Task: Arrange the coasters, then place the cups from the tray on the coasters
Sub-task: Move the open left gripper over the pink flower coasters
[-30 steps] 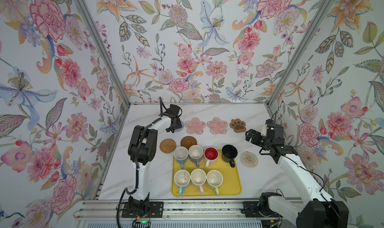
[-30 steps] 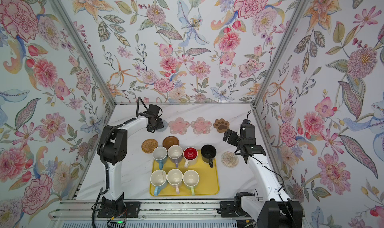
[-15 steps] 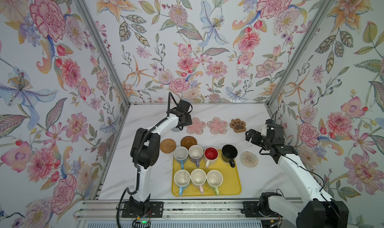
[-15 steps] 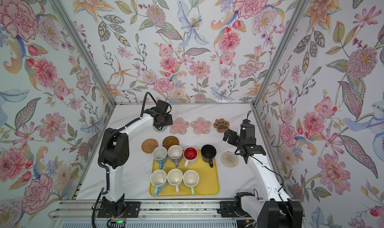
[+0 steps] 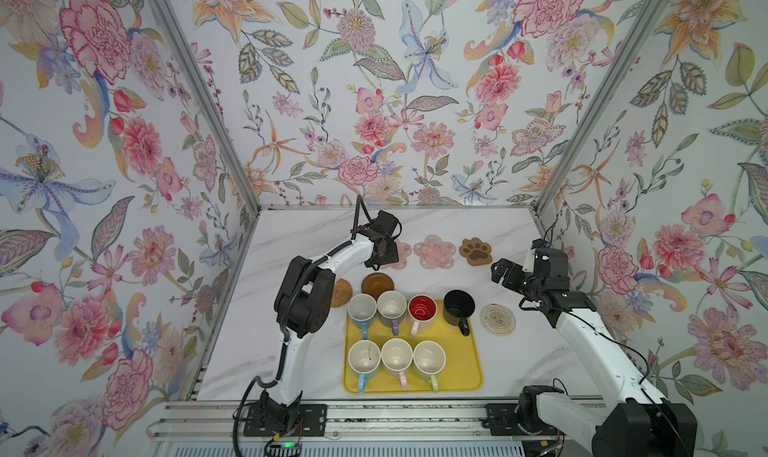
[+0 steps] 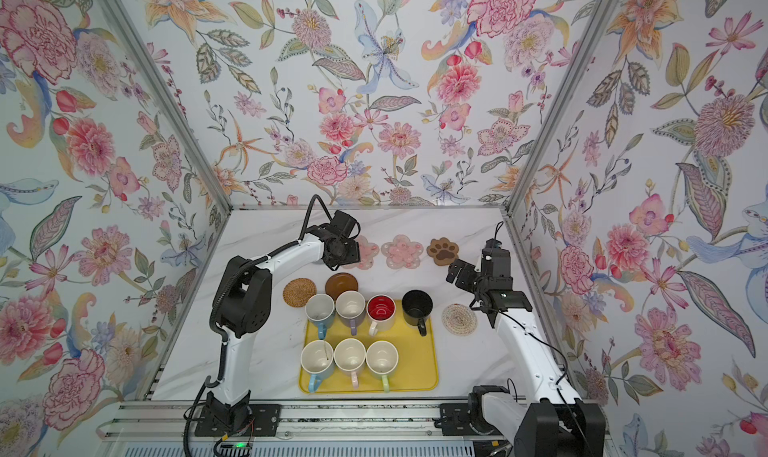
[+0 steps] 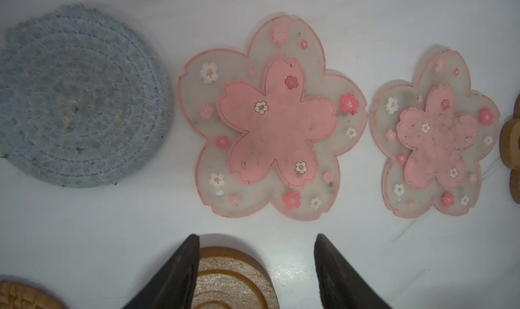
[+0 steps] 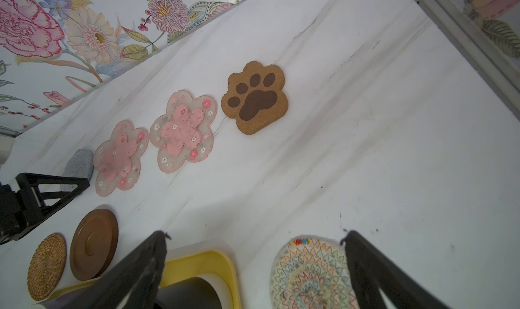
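- Over the dark wooden disc coaster (image 7: 230, 282), just beyond the yellow tray (image 5: 463, 367), left gripper (image 7: 257, 237) hangs half-open, empty.
- Right gripper (image 8: 253, 233), wide open, empty, near the rope spiral coaster (image 8: 309, 276).
- Disc likely light, stiff, flat: pinch its rim.

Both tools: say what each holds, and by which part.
Nothing is held. The left tool and the right tool both stand open and empty.

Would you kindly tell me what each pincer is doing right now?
Left pincer: open, holding nothing.
Right pincer: open, holding nothing.
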Robot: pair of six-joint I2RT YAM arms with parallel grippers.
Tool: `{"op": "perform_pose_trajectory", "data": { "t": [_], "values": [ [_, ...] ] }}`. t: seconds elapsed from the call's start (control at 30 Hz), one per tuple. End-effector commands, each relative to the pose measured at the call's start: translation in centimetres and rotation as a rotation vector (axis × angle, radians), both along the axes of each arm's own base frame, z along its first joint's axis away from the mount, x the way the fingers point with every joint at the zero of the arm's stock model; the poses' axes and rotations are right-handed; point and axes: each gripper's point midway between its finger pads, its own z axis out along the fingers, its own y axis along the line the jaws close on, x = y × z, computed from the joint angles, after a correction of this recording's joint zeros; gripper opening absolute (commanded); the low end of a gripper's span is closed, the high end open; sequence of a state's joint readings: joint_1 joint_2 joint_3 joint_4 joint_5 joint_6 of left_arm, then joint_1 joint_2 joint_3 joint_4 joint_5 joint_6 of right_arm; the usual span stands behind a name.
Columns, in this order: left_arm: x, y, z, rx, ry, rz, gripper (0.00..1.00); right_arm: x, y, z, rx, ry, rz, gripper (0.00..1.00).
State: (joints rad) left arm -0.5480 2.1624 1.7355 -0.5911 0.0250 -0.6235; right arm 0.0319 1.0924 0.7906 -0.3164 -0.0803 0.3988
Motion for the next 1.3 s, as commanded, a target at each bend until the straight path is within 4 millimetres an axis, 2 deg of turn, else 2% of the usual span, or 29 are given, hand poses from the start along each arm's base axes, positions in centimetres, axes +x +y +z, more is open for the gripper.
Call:
{"op": "perform_pose_trajectory", "data": {
  "t": [0.0, 0.3, 0.93, 1.27],
  "values": [
    [-0.8, -1.5, -0.9, -0.021, 0.040, -0.008, 0.67, 0.1, 0.0, 0.0, 0.016, -0.011, -0.005, 0.99],
    [-1.6, -3.6, -2.2, -0.060, 0.071, -0.025, 0.67, 0.2, -0.1, -0.3, 0.019, -0.005, -0.003, 0.99],
    [-0.8, -4.6, -4.5, -0.100, 0.097, -0.015, 0.67, 0.1, -0.5, -0.2, 0.021, -0.009, -0.015, 0.99],
    [0.6, -4.5, -4.6, -0.143, 0.082, 0.009, 0.66, 0.0, -0.6, -0.6, 0.021, 0.001, -0.017, 0.99]
  ]
}}
